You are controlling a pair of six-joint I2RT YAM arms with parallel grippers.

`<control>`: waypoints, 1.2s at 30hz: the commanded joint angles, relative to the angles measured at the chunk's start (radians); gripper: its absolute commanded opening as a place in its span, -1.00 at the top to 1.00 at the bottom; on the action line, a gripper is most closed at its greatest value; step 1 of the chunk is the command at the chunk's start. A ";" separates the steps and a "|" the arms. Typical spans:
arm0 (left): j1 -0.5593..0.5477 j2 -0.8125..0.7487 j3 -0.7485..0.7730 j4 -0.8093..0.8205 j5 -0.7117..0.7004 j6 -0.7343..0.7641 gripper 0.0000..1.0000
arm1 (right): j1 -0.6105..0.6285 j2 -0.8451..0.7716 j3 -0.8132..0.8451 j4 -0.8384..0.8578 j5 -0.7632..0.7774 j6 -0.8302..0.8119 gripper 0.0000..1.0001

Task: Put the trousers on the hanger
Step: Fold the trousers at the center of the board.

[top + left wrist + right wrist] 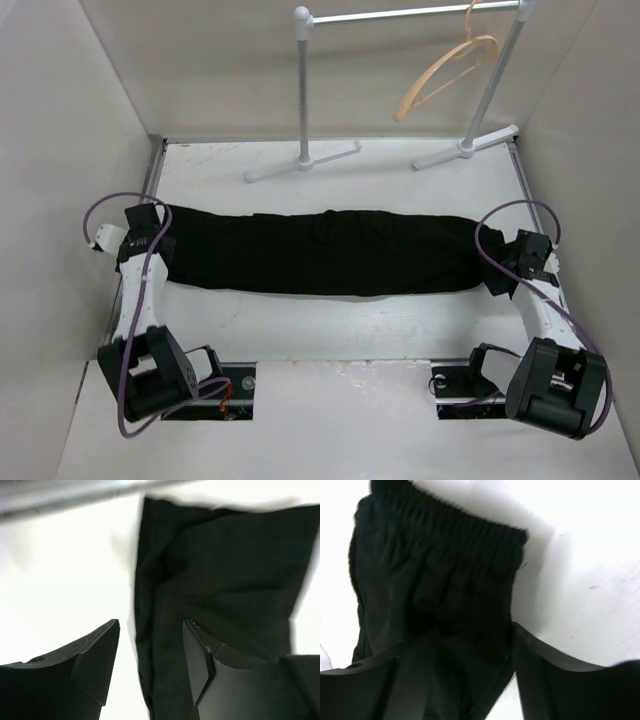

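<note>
Black trousers (320, 252) flat, long axis L-R, waist right | L hand (151, 626) spread | R hand (456, 647) spread

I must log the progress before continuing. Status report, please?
Left fingers open, astride the leg end. Right fingers open at the waistband end. Trousers flat on table, hanger bare on rail. No obstacle seen.

Bright even overhead light; wrist views overexposed, softly blurred.
</note>
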 commanded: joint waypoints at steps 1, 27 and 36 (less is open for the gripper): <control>-0.040 -0.117 0.084 -0.071 -0.066 0.012 -0.02 | 0.019 -0.043 0.040 -0.019 0.010 -0.016 -0.37; 0.047 0.400 0.095 0.229 0.077 -0.133 0.07 | -0.151 0.198 0.132 0.150 -0.105 -0.075 -0.78; 0.007 0.225 0.092 0.239 0.075 -0.158 0.06 | -0.154 0.335 0.125 0.208 -0.098 -0.021 -0.27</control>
